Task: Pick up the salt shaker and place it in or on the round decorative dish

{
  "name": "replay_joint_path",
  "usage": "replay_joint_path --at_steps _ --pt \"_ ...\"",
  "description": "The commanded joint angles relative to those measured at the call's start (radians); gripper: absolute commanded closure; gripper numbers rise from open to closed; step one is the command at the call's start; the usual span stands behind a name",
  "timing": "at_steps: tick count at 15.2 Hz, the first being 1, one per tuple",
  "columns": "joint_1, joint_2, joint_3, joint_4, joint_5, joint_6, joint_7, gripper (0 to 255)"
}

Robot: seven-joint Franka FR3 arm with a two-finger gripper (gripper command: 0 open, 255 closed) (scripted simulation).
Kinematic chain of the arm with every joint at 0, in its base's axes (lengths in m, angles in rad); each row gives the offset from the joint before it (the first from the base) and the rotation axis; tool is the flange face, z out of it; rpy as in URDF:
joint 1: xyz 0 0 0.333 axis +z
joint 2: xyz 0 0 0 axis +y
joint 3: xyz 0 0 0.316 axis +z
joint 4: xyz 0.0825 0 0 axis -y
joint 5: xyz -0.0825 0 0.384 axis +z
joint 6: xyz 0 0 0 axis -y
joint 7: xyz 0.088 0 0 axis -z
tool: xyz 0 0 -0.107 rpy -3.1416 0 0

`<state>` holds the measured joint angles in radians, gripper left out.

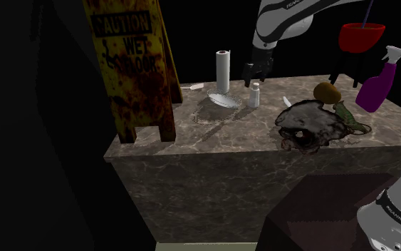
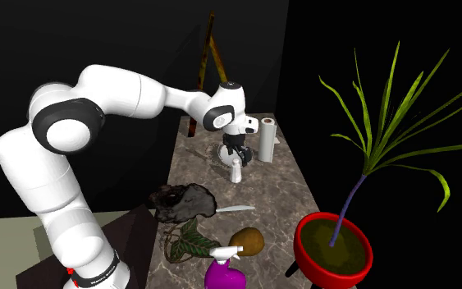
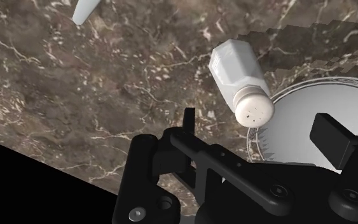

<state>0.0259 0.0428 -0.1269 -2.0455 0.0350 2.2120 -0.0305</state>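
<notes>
A white salt shaker [image 1: 254, 95] stands upright on the marble counter, just beside the round white dish [image 1: 224, 100] with a patterned rim. My black gripper [image 1: 258, 69] hangs open a little above the shaker, touching nothing. From the second exterior view the gripper [image 2: 237, 153] is right over the shaker [image 2: 236, 171], and the dish [image 2: 218, 153] lies behind it. Looking along the hand, the shaker [image 3: 238, 79] sits just ahead of the gap between the spread fingers of the gripper [image 3: 260, 130], its holed cap nearest the dish [image 3: 301, 114].
A paper towel roll [image 1: 222, 70] stands behind the dish, with a yellow wet-floor sign [image 1: 131, 64] at the counter's left end. A knife [image 2: 235, 209], a dark lumpy object [image 1: 309, 125], a brown oval thing [image 1: 325, 91], a purple spray bottle [image 1: 378, 82] and a red plant pot [image 1: 361, 36] lie towards the stand.
</notes>
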Motion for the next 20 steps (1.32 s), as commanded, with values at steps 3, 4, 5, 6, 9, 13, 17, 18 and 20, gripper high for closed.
replay_joint_path --at_steps 3,4,5,6,9,13,17,18,20 --pt "0.0 0.006 0.0 0.0 0.001 0.006 -0.001 0" --pt "0.0 0.006 0.0 0.0 0.001 0.006 -0.001 0" --pt "0.0 0.006 0.0 0.0 0.001 0.006 -0.001 0" --pt "0.0 0.006 0.0 0.0 0.001 0.006 -0.001 0" --pt "0.0 0.006 0.0 0.0 0.001 0.006 -0.001 255" --pt "0.0 0.005 0.0 -0.001 0.001 0.006 -0.001 255" --pt "0.0 0.006 0.0 0.0 0.001 0.006 -0.001 255" --pt "0.0 0.001 0.0 0.008 0.0 -0.006 0.0 255" --pt "0.0 -0.008 0.0 0.025 -0.002 -0.032 0.002 255"
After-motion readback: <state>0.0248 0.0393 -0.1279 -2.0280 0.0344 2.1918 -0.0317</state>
